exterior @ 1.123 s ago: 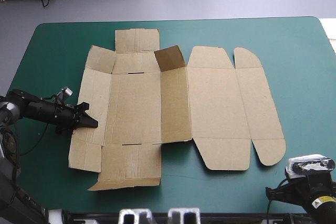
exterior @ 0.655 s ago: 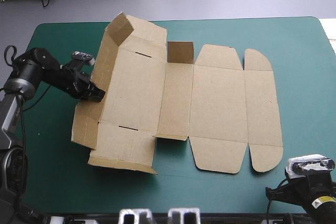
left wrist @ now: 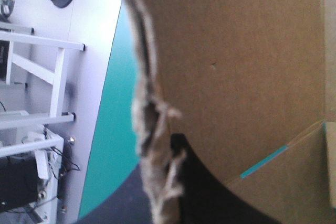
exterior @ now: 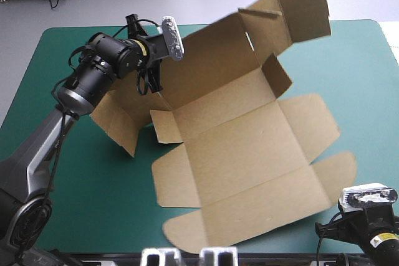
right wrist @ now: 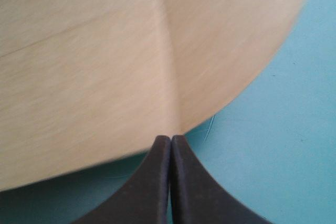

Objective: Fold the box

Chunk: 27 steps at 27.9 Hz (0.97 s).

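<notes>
1. Right gripper (right wrist: 170,145): at the counter's near right corner. Its black fingers are pressed together in one pointed arch and hold nothing. The tip stands just at the edge of the box's rounded flap (right wrist: 236,51), with the teal-green cover to its right.
2. Counter (exterior: 93,204): its teal-green cover is bare along the near left side and along the right edge.
3. Box (exterior: 243,147): a cut sheet of brown board, opened out with its inner face toward the high view. It lies slantwise across the middle and right of the counter. The near panels and the near flap (exterior: 187,235) lie low over the cover; it cannot be told whether they touch it.
4. Side flap (exterior: 118,123): hangs down at the box's left, its lower corner near the cover.
5. Left gripper (exterior: 151,82): at the box's left edge, far left of centre, raised above the counter. It pinches the board, all but closed. In the left wrist view one black finger lies against the brown face, just beside a ragged cut edge.
6. Raised panel (exterior: 212,60): tilts up steeply from the middle fold toward the far side.
7. Tuck flap (exterior: 277,76): stands up at the raised panel's right end.
8. End flap (exterior: 302,7): the highest and farthest part of the box. In the high view it reaches above the counter's far edge.
</notes>
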Available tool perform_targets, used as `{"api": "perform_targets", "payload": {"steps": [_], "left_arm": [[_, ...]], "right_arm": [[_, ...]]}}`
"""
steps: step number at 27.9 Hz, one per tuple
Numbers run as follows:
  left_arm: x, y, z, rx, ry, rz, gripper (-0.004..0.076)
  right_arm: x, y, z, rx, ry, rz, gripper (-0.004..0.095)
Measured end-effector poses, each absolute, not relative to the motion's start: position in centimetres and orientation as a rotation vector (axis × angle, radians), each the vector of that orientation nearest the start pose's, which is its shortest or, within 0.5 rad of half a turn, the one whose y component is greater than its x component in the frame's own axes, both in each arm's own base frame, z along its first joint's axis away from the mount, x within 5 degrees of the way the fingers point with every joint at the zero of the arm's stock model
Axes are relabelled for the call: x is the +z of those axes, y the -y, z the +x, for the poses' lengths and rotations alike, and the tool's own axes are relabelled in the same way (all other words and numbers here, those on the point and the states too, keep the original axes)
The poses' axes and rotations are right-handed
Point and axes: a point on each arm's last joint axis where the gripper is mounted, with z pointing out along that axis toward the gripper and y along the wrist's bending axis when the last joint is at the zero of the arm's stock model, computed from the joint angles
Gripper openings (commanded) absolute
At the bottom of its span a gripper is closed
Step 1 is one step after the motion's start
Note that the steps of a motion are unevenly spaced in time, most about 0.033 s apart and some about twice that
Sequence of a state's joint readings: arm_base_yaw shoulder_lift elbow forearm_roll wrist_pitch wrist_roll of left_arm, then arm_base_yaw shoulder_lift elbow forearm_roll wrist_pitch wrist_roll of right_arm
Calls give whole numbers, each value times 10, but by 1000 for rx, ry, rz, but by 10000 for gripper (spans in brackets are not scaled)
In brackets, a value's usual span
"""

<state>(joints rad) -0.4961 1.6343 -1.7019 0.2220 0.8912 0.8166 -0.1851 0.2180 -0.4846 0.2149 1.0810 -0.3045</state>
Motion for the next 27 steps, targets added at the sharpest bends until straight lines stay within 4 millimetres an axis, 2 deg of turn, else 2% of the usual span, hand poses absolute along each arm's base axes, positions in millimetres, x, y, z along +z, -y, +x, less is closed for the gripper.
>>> {"api": "perform_targets", "payload": {"steps": [3,12,16,19,21,23,27], "left_arm": [[401,179,325,458,-1726,1559,-10],[400,224,296,413,-1589,1676,-10],[393,226,300,489,-1561,1647,-10],[381,223,306,575,-1560,1597,-10],[364,221,308,619,-1555,1596,-10],[348,220,309,645,-1538,1604,-10],[330,219,304,664,-1463,1587,-10]], "right_arm": [[270,-12,30,14,-2270,-117,-24],[271,-12,30,15,-2269,-117,-24],[271,-12,31,14,-2264,-115,-23],[273,-12,30,18,-2258,-103,-23],[279,-12,31,17,-2248,-100,-23],[290,-12,33,23,-2231,-97,-23],[323,-13,40,49,-2188,-98,-23]]}}
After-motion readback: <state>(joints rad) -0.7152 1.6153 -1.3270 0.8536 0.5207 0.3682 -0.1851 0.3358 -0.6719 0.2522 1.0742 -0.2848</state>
